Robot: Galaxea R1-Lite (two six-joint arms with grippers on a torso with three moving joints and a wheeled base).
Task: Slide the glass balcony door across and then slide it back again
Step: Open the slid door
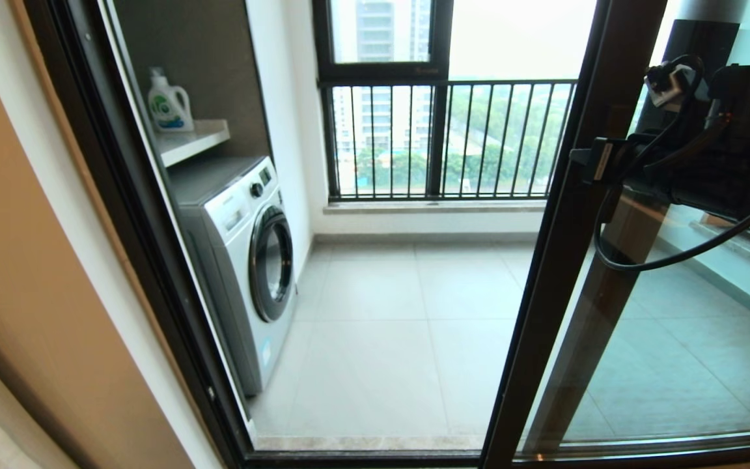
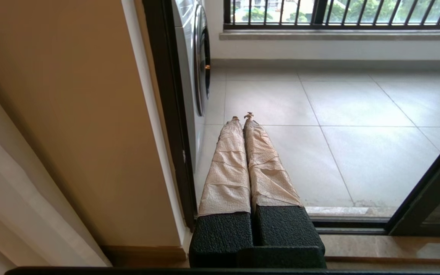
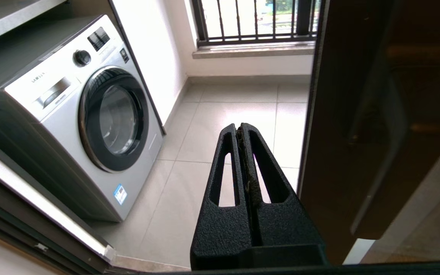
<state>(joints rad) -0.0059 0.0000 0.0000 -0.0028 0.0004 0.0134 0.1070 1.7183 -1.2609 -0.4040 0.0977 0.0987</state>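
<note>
The glass balcony door (image 1: pixel 567 247) stands slid to the right, its dark-brown edge upright slanting through the head view with the clear pane (image 1: pixel 681 352) to its right. The doorway left of it is open. My right arm (image 1: pixel 726 150) reaches in at upper right, level with the upright. My right gripper (image 3: pixel 241 128) is shut on nothing, just left of the door's upright (image 3: pixel 330 133) and pointing over the balcony floor. A dark bar handle (image 3: pixel 386 126) shows close on the door's face. My left gripper (image 2: pixel 241 116), fingers wrapped in tan tape, is shut low by the left jamb (image 2: pixel 166 114).
A washing machine (image 1: pixel 245 260) stands inside the balcony on the left, under a shelf (image 1: pixel 193 140) with a detergent bottle (image 1: pixel 168 104). A barred window (image 1: pixel 446 137) closes the far side. The floor track (image 1: pixel 381 456) runs along the threshold. A beige wall (image 1: pixel 23 260) flanks the left.
</note>
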